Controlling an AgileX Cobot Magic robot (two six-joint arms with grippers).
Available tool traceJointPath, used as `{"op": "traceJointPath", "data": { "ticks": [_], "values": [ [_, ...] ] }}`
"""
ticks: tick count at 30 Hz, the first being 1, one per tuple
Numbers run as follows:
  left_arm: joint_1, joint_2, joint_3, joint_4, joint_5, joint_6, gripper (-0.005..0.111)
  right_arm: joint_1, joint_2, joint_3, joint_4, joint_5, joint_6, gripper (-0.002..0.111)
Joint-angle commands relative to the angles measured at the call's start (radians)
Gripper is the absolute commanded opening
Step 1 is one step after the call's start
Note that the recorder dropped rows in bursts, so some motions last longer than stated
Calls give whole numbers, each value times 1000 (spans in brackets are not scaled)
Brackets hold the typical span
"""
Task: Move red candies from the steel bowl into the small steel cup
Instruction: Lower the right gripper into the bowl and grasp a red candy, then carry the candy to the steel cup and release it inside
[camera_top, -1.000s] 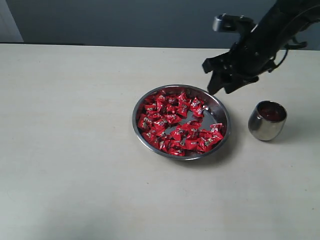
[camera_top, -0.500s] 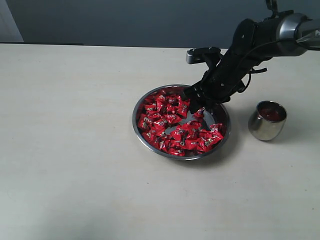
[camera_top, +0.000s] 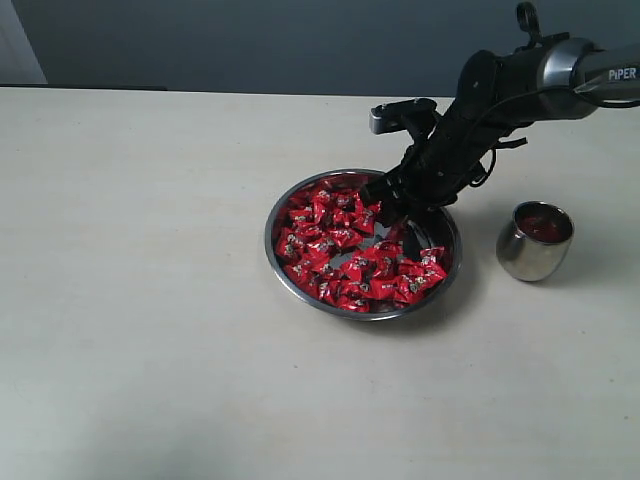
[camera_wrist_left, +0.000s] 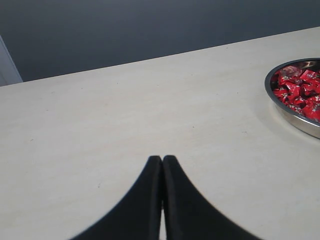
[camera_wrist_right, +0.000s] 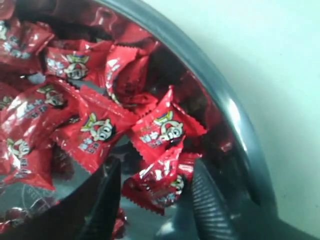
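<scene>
Inside the steel bowl (camera_top: 365, 315), right hand (camera_wrist_right: 156, 170) gapes astride red candies (camera_top: 330, 240), small steel cup (camera_top: 530, 256) beside.

Bare table (camera_top: 150, 300) left — cup (camera_top: 535, 242) right

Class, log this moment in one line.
right gripper: open astride red candy in steel bowl | left gripper: shut | small steel cup: red inside

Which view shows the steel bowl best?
Exterior view: it shows the whole steel bowl, full rim and the red candies inside, with the right end effector dipped in. Left wrist view catches only a slice of rim and candies at the frame edge. Right wrist view is a close-up of one rim arc, not the whole bowl.
</scene>
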Motion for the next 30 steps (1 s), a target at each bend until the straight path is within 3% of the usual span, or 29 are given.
{"op": "traceJointPath", "data": {
  "ticks": [1,9,21,26,30],
  "values": [
    [-3,-4,-1,-1,-6,-6,0,0,0,-6,-13,24,-5,25],
    [-3,-4,-1,-1,-6,-6,0,0,-5,-6,-13,57,-5,0],
    [-3,-4,-1,-1,-6,-6,0,0,-350,22,-51,208,15,-1],
    [-3,-4,-1,-1,-6,-6,0,-35,-550,171,-333,194,268,-1],
    [-3,-4,-1,-1,-6,-6,0,-114,-572,278,-346,175,286,-1]
  ]
}}
